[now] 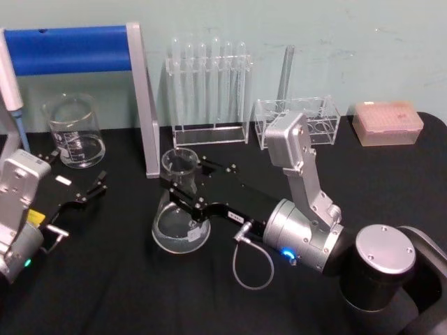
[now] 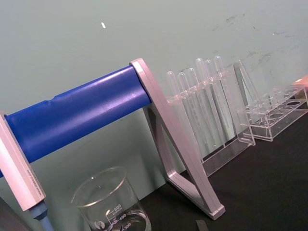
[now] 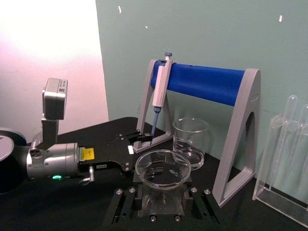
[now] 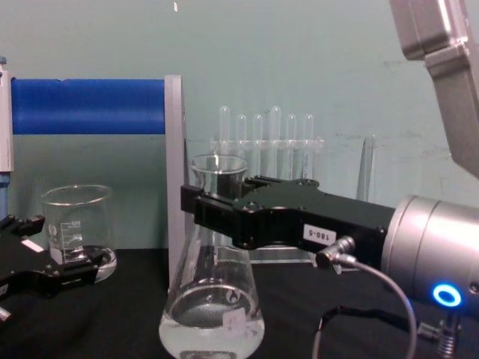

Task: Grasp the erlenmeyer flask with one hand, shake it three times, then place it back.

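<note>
Holding the erlenmeyer flask (image 1: pixel 180 216) by its neck, the right gripper (image 1: pixel 183 183) is lying across from the robot's right, its jaws narrowed to the glass and seemingly pressing it from both sides; the flask is being held upright above the black table (image 1: pixel 126 293), a little clear liquid sitting in its base, just in front of the blue-barred pipette stand (image 1: pixel 143 105); by my reading the grasp is already made and the shaking is under way; the next move is calling for finishing the shaking and putting the flask back, with a firm hold on smooth glass; the left gripper (image 1: pixel 75 174) is resting at the table's left, jaws spread and empty, near the beaker (image 1: pixel 75 132); a test tube rack (image 1: pixel 209 91) is standing against the pale green wall (image 1: pixel 314 28).
</note>
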{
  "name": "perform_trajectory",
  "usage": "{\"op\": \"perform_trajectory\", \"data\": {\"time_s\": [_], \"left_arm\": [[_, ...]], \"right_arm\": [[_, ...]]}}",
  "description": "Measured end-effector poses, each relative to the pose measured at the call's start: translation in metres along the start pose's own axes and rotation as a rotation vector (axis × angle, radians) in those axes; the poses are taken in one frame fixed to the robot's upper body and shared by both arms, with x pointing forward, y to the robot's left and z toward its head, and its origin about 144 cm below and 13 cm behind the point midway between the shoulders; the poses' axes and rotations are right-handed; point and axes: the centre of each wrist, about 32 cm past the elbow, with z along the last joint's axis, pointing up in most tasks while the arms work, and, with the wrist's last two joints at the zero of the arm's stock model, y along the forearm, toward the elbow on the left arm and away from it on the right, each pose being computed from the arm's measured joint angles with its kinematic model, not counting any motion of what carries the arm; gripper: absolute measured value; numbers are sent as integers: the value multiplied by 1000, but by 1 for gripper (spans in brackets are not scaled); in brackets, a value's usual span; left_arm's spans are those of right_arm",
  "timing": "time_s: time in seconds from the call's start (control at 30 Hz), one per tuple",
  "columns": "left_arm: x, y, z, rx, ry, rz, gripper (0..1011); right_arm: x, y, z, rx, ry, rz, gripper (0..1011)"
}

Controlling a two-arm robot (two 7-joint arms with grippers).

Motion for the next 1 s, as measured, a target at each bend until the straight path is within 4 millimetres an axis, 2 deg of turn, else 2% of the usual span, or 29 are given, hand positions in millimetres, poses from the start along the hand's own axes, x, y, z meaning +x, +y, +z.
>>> {"op": "perform_trajectory", "data": {"time_s": [0.33, 1.0], "left_arm": [[0, 0, 0, 0, 0, 0, 1001], [0, 0, 0, 0, 0, 0, 1001]], "right_arm": [[9, -3, 0, -1, -9, -47, 449], [67, -41, 6, 12, -55, -366, 449]]}}
